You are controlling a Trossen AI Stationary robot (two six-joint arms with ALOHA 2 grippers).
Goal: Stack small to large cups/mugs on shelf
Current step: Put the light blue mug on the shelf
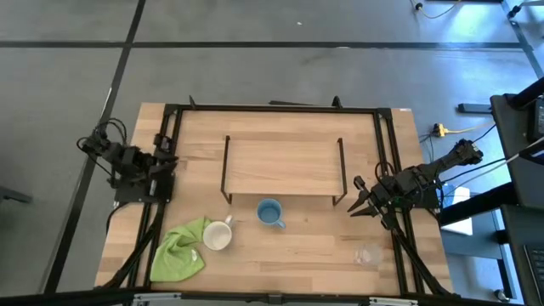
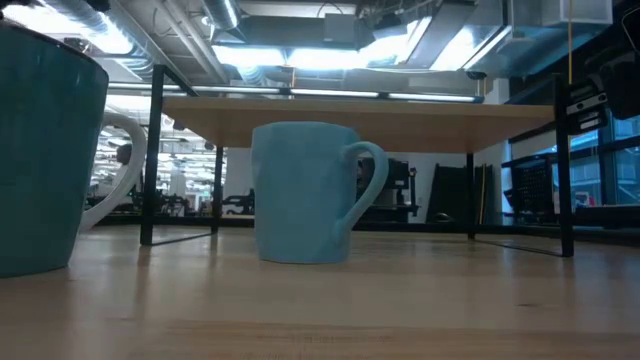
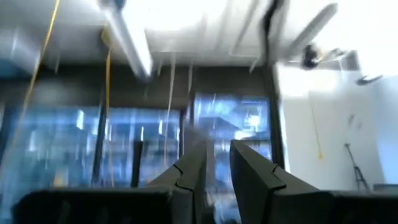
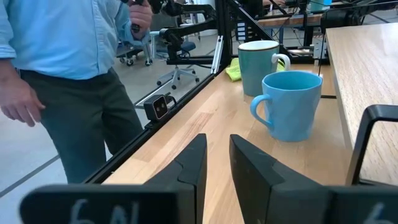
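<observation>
The shelf [image 1: 280, 166], a light-wood board on a black wire frame, stands mid-table. The light-blue mug [image 1: 270, 212] stands upright on the table just in front of it, and also shows in the low view [image 2: 300, 190] and the right wrist view [image 4: 291, 102]. The green mug with a white inside [image 1: 218, 235] stands to its left beside the green cloth. The clear glass cup [image 1: 367, 254] stands near the front right. My right gripper [image 1: 359, 202] is slightly open and empty, right of the blue mug, pointing at it. My left gripper [image 1: 168, 161] is slightly open and empty at the table's left edge.
A crumpled green cloth [image 1: 180, 251] lies at the front left, touching the green mug. A black frame [image 1: 272, 108] runs round the tabletop. A person [image 4: 68, 62] stands beside the table's near edge. Bare wood lies between the blue mug and the glass cup.
</observation>
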